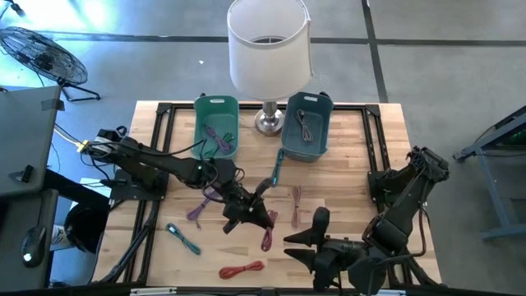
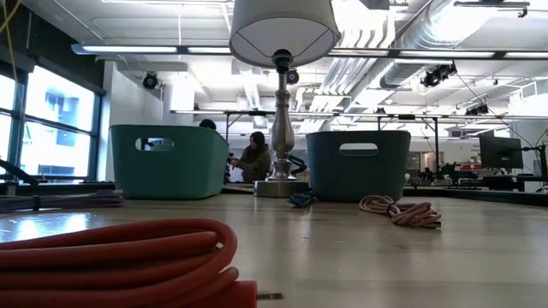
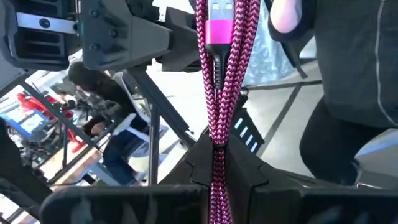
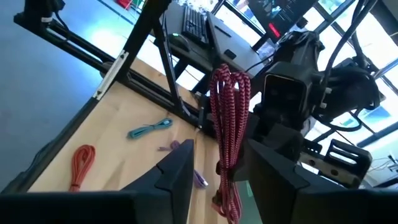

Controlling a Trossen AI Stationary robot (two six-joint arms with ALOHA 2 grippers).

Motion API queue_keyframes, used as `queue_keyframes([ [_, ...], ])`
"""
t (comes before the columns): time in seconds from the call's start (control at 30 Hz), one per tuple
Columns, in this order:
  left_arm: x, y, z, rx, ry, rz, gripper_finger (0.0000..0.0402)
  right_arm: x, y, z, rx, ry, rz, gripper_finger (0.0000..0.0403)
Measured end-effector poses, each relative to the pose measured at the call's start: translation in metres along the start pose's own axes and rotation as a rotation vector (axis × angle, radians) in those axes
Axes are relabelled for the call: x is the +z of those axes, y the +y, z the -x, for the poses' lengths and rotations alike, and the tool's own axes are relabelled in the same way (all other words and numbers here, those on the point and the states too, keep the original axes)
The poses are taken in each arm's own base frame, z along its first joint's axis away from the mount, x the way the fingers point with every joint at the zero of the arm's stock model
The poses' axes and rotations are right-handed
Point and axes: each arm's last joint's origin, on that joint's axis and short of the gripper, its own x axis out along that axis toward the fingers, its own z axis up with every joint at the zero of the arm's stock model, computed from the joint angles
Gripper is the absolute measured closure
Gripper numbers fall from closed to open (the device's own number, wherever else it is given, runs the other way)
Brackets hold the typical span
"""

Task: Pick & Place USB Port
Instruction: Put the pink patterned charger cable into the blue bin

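Magenta braided USB cable [image 1: 267, 239] hangs from the left gripper [image 1: 256, 215] in the high view, lifted off the wooden counter [image 1: 353, 164] with its loose end trailing below the jaws; the two teal plastic bins [image 1: 217, 125] sit well beyond the jaws, either side of a white-shaded lamp [image 1: 269, 45]. The right gripper [image 1: 316, 247] hovers just beside the hanging cable.

Low view: neither gripper shows — the things in view include a coiled red cable [image 2: 120, 261] up close and a pink cable [image 2: 402, 210] farther off.

Left wrist view: the left jaws are clenched on the folded strands, the plug end standing out ahead of them.

Right wrist view: the right jaws stand partly apart with the cable dangling between them, apparently not gripped.

Judging from this, lift straight and high — so the trailing end clears the counter — before swinging toward a bin.
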Motion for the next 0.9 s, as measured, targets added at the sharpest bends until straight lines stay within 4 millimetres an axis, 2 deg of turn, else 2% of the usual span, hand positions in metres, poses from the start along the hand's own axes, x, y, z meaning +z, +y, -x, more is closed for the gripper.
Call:
queue_keyframes([
  [0.5, -0.005, -0.001, -0.004, -0.017, -0.006, -0.014, 0.0389, -0.002, -0.018, -0.026, 0.132, -0.035, -0.063, 0.0269],
  [0.9, -0.009, -0.003, -0.007, -0.03, 0.009, -0.006, 0.0389, -0.007, -0.024, -0.045, 0.2, -0.04, -0.079, 0.0258],
])
